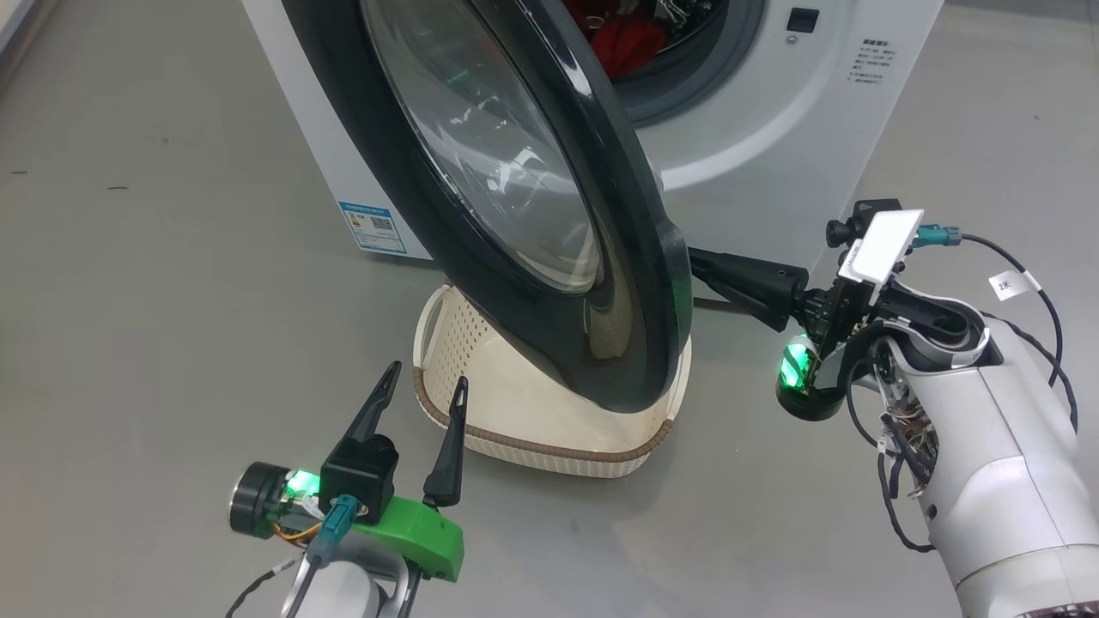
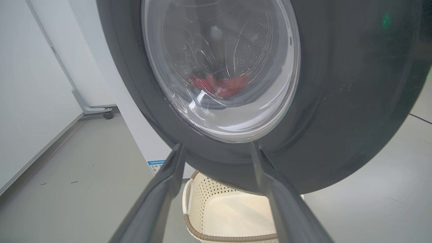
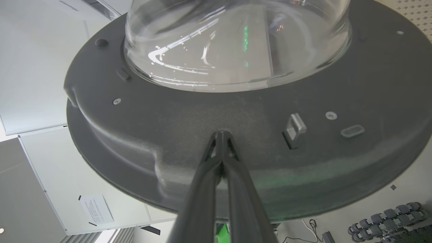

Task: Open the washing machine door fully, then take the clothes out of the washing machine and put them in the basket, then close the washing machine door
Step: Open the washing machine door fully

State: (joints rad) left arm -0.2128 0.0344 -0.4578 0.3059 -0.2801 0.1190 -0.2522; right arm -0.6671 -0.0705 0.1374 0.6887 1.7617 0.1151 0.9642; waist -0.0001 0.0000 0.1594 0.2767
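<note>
Two faces of the washing machine door [image 1: 515, 215] show. The head camera sees its outer side, a wide glossy black rim around clear glass streaked with reflections. The right wrist camera sees its matte dark inner side, where the glass bowl [image 3: 236, 44] bulges out above a small metal latch hook [image 3: 295, 126]. The door stands swung partway out from the white washing machine [image 1: 773, 112]. Its lower edge hangs over the cream basket [image 1: 549, 455], which sits on the grey floor [image 1: 129, 343] just in front of the machine.

The right gripper [image 1: 697, 260] has its fingers pressed together, and their tips touch the door's inner rim close to its free edge. The left gripper [image 1: 429, 372] hangs with its fingers spread wide, short of the door's outer face and near the basket's near left corner.

The clothes [image 1: 627, 43] lie inside the machine's opening as a red patch, cut off by the door's edge and by the top of the head view. Through the glass in the left wrist view they are only a red blur, and no trim or lettering can be made out. The door's top and hinge side run out of the picture, and the door covers the basket's far right part. Print on the blue label [image 1: 372, 227] low on the machine's side is too small to read.
</note>
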